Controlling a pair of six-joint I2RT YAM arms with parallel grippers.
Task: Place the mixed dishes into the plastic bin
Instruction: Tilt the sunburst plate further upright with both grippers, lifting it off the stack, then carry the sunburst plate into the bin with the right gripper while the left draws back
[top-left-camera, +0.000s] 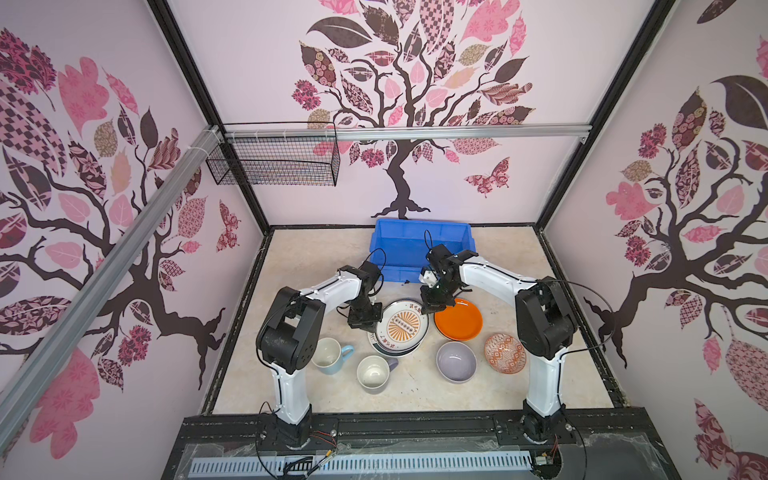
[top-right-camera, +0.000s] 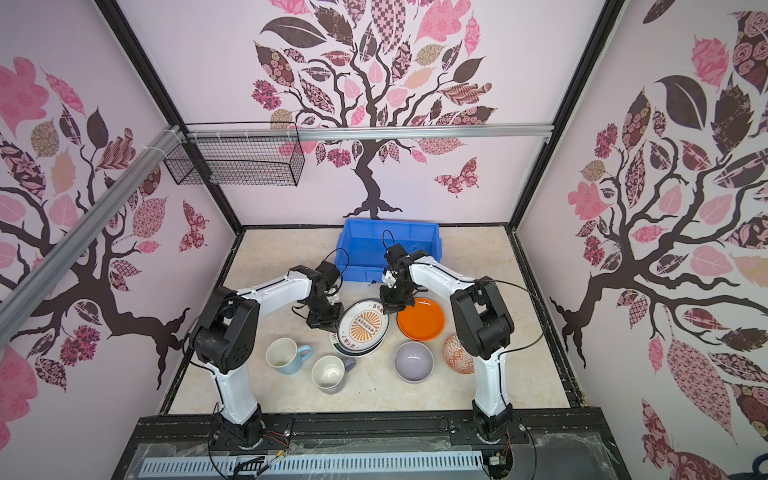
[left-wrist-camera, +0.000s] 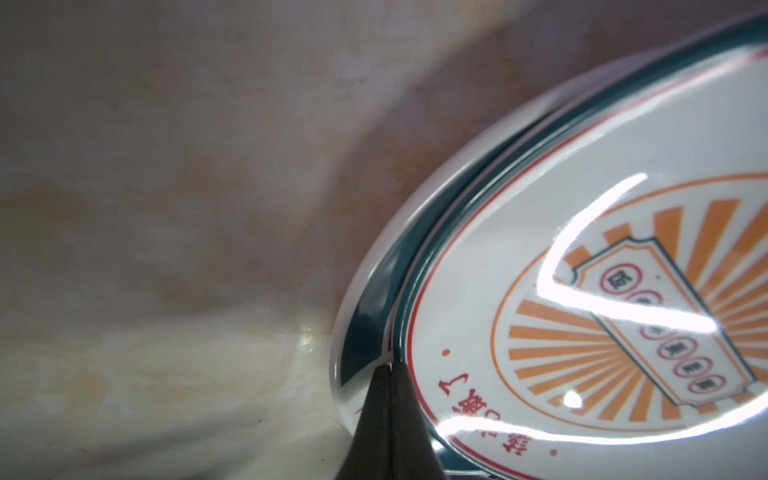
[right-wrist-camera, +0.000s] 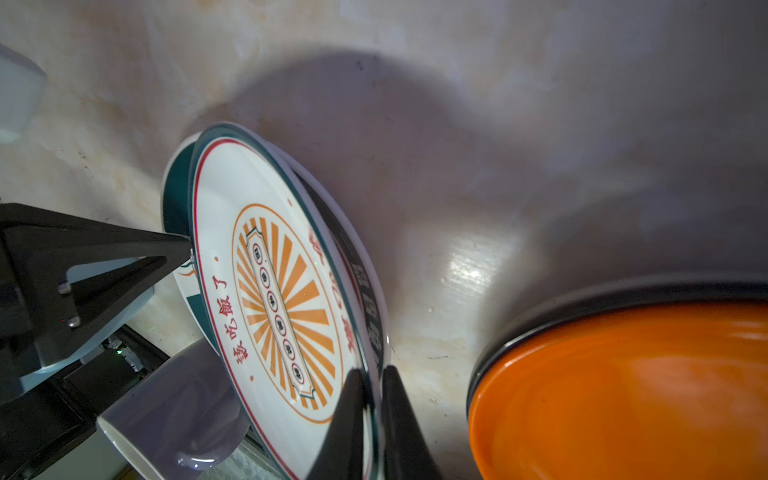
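Sunburst plate (top-left-camera: 401, 328): centre of both top views, lying on a dark-rimmed plate (left-wrist-camera: 361, 328), just below the blue bin (top-left-camera: 405, 243). My left gripper (left-wrist-camera: 388, 370) is shut empty against its rim. My right gripper (right-wrist-camera: 372, 386) clamps the opposite rim.

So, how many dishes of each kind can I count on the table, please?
Plates: 3 (sunburst plate, dark-rimmed plate under it, orange plate)
Mugs: 2 (light-blue mug, lavender mug)
Bowls: 2 (lavender bowl, patterned bowl)
Total: 7; stacked plates may hide more.
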